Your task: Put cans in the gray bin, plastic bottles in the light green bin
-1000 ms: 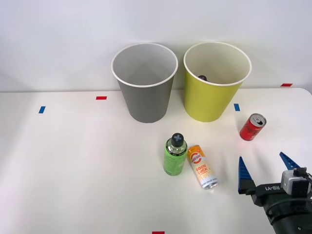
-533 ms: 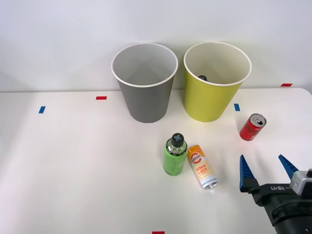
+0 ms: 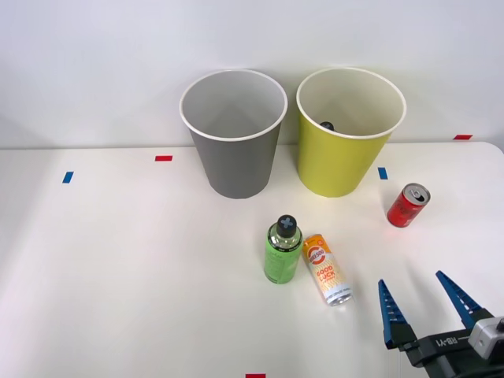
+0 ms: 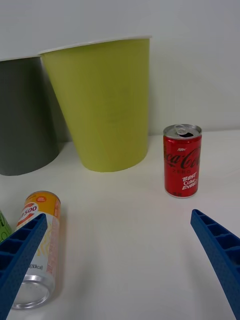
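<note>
A small red can (image 3: 408, 205) (image 4: 182, 160) stands upright at the right of the table. The slim orange-white "GOOD LUCK" can (image 3: 327, 268) (image 4: 37, 250) lies on its side mid-table, beside an upright green bottle (image 3: 283, 250) with a black cap. Behind them stand the gray bin (image 3: 233, 134) (image 4: 22, 117) and the light green bin (image 3: 349, 132) (image 4: 102, 102), where a black cap (image 3: 327, 126) shows inside. My right gripper (image 3: 425, 303) (image 4: 120, 265) hovers open near the front right edge, nothing between its fingers, short of the red can.
Small red (image 3: 163, 158) and blue (image 3: 68, 177) tape marks dot the white table (image 3: 118, 268). A white wall runs close behind the bins. The table's left half holds only tape marks.
My right gripper has drawn back toward the table's front edge and sits lower in the front view, still open. The cans, bottle and bins have not moved.
</note>
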